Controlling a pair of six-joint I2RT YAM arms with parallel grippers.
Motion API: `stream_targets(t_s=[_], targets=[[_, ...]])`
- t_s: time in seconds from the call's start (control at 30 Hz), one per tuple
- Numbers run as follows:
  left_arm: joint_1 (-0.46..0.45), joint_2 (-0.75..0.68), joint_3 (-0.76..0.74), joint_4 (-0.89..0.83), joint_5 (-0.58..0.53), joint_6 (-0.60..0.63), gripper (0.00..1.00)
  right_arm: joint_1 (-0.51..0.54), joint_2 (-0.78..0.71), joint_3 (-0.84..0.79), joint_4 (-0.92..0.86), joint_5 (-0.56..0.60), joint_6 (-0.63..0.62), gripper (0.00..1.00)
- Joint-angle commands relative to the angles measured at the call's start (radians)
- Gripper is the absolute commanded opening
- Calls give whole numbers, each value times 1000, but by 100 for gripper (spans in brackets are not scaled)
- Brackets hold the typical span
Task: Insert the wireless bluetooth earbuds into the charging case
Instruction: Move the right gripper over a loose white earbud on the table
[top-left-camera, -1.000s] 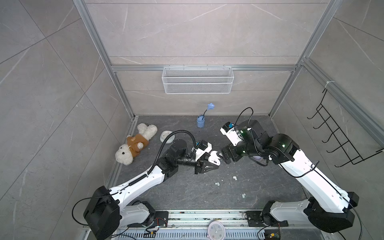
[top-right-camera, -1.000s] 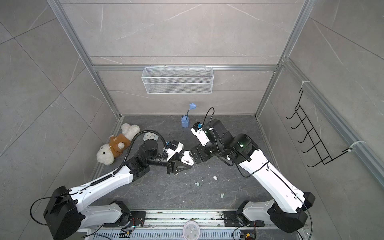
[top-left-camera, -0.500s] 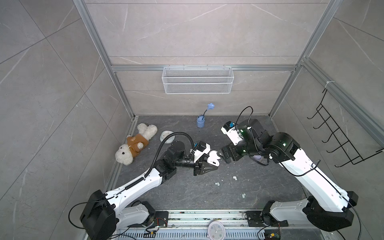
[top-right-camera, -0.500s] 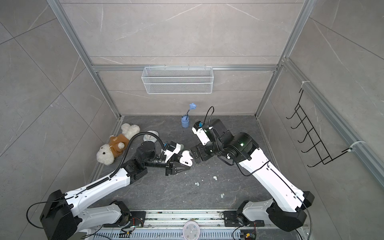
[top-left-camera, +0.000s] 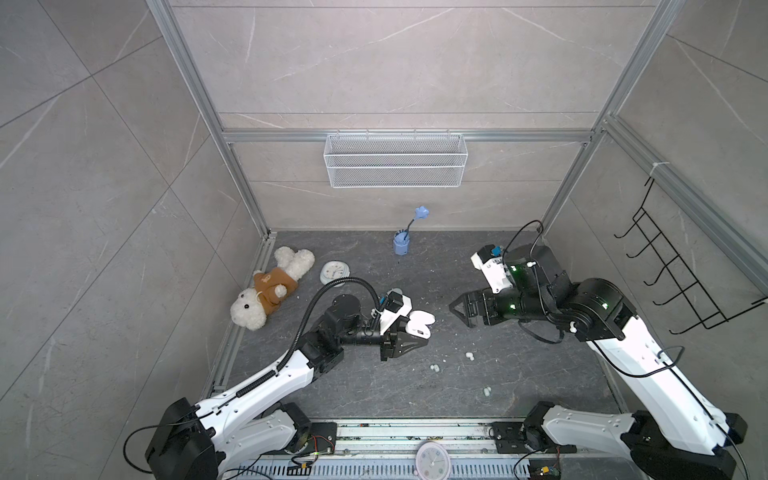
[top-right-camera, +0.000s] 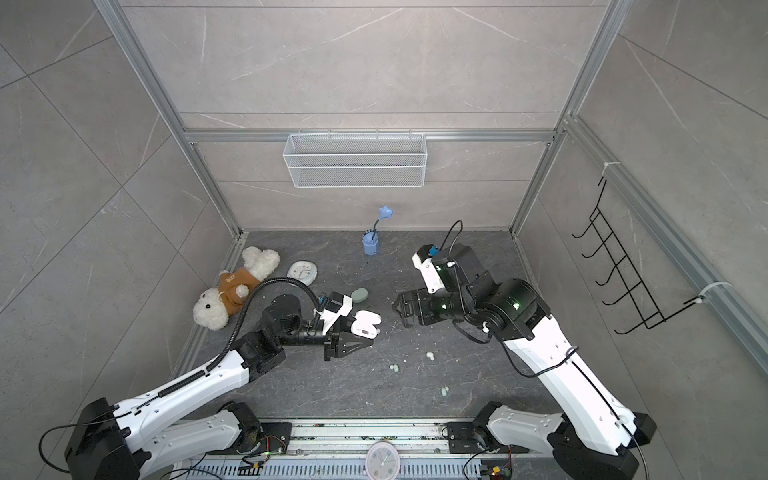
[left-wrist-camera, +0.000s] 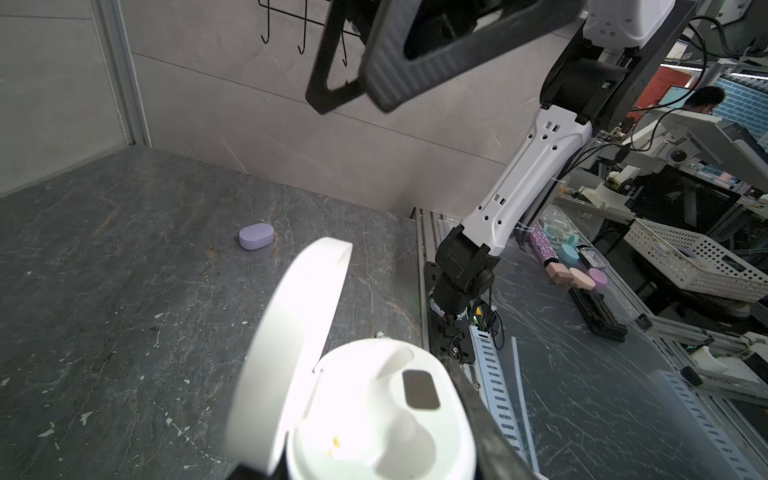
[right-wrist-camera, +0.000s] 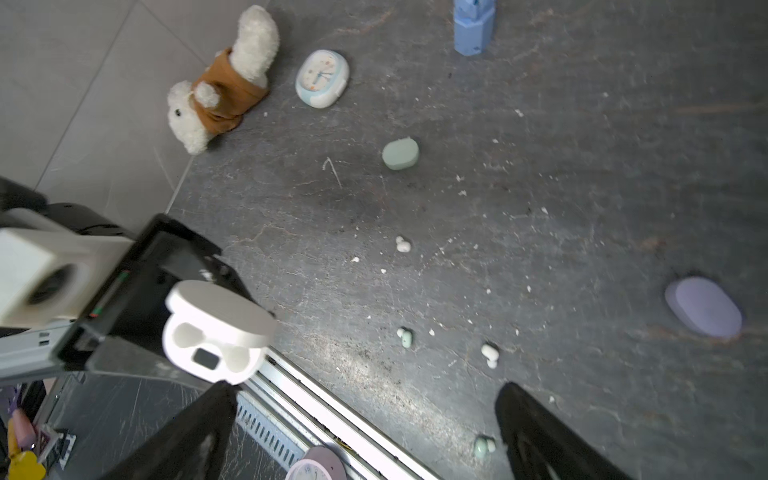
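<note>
Left gripper (top-left-camera: 415, 332) pinches the open white charging case (right-wrist-camera: 216, 332) clear of the counter (right-wrist-camera: 540, 187), sockets empty, likely presented for loading. Right gripper (top-left-camera: 460, 309) hangs spread, empty; earbuds (right-wrist-camera: 490, 355) lie loose on the counter nearby.

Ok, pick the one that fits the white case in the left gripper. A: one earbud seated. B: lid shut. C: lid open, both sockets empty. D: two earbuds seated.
C: in the right wrist view the white case stands open with both sockets bare.
</note>
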Motion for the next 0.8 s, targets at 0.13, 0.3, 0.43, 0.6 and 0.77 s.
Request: stream_targets(t_s=[0.13,0.3,0.43,0.6,0.77], targets=[[-5,-49,-25,105,-14,-64,20,-203,-54,-341,118,-136,128,100],[-5,-91,-58,127,-34,-85,20,-235,-28,-560,279,-157,161,100],[-4,-105,-71,155,-42,-98,20,-257,25,-666,392,-158,174,100],[-5,-58,-66,257,-32,-123,20,-288,115,-748,504,-173,176,100],[-4,7,-40,351,-1,-153,20,-310,193,-808,607,-202,190,100]])
